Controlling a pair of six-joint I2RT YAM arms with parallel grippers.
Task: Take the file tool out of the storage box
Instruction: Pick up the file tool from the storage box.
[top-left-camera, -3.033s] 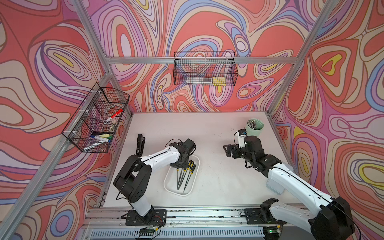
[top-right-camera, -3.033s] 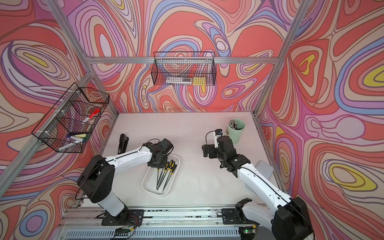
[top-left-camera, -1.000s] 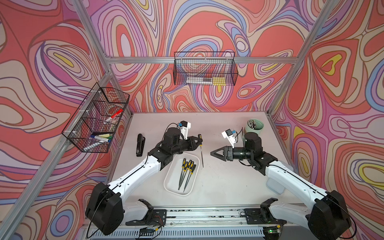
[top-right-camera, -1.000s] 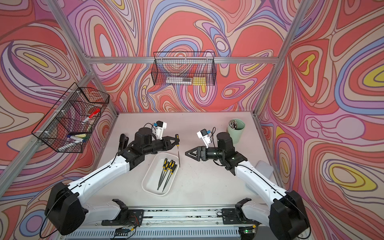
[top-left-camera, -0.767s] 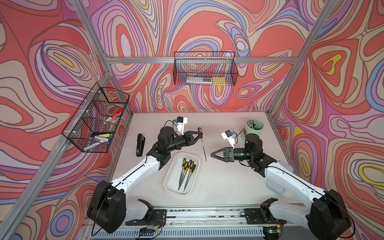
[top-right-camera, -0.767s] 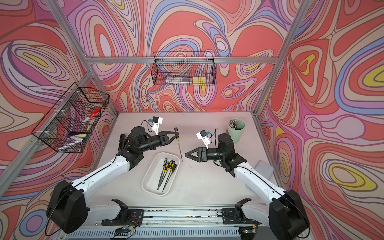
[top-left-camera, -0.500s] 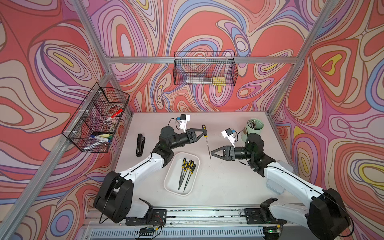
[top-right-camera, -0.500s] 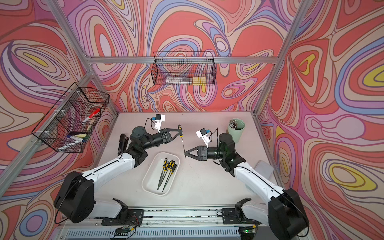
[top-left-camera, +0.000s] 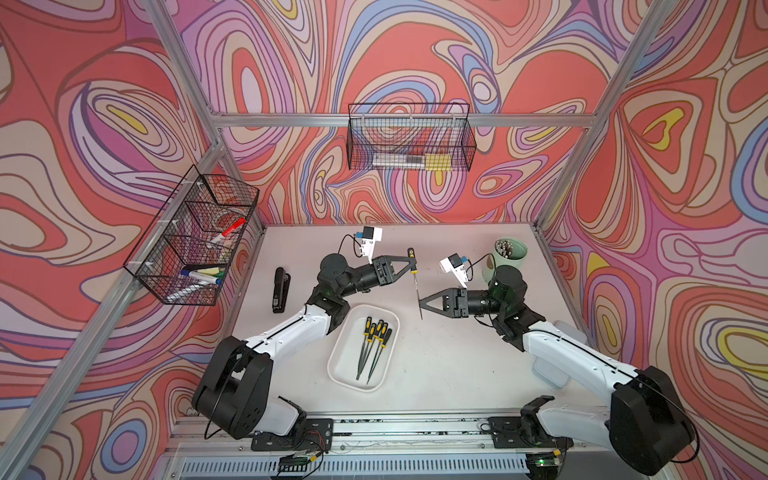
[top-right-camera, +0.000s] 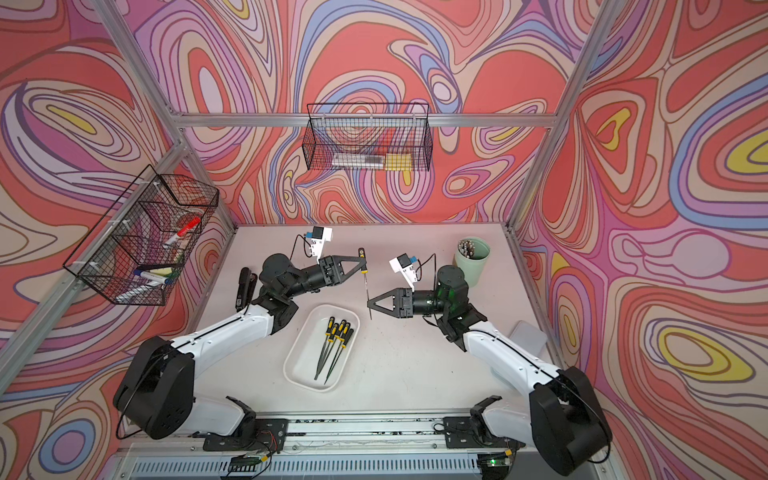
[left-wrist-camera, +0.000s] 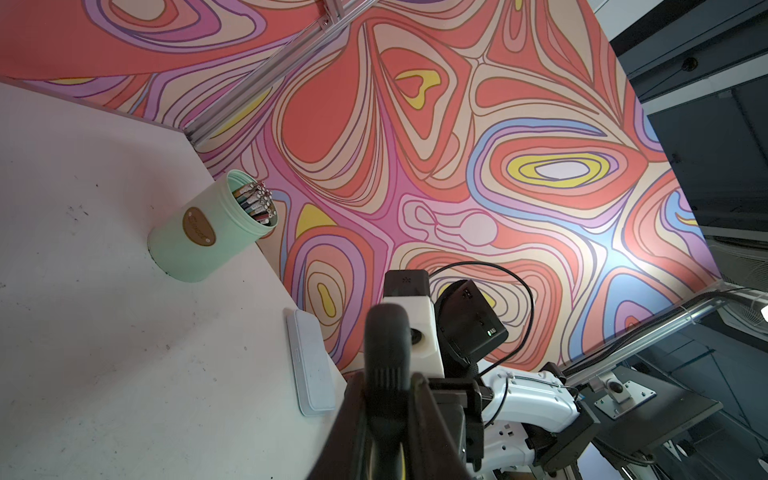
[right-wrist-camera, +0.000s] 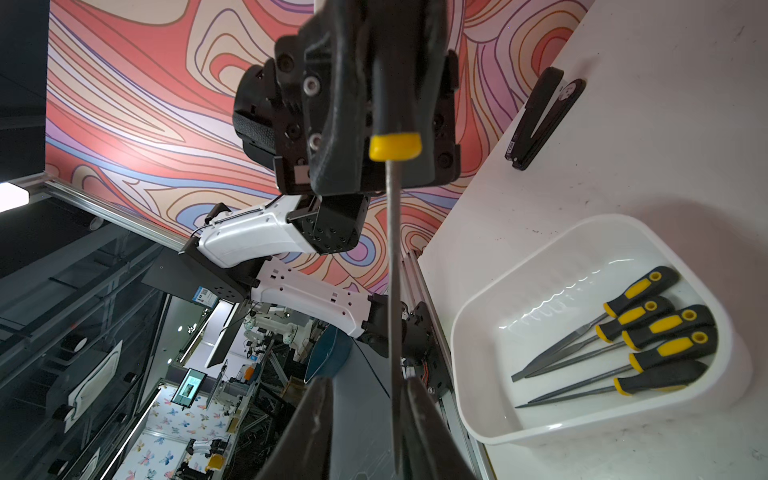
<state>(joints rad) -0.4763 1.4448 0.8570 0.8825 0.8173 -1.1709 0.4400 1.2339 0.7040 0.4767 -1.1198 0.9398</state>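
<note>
Likely handover: left pincer (top-left-camera: 410, 266) grips file tool (top-left-camera: 417, 286) aloft, clear of storage box (top-left-camera: 345, 357). Right pincer (top-left-camera: 421, 302) gapes astride it; next, pinch squarely.

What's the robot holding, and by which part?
The left fingers grip the file tool by its handle; the right fingers flank its shaft, not yet clamped.

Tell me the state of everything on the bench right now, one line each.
File: out of the tray, hanging blade down from the left pincer.
Left pincer: shut on the file's handle.
Right pincer: open, jaws either side of the blade.
Tray: open, five other files lying inside.
Cup: upright, full of sticks.
</note>
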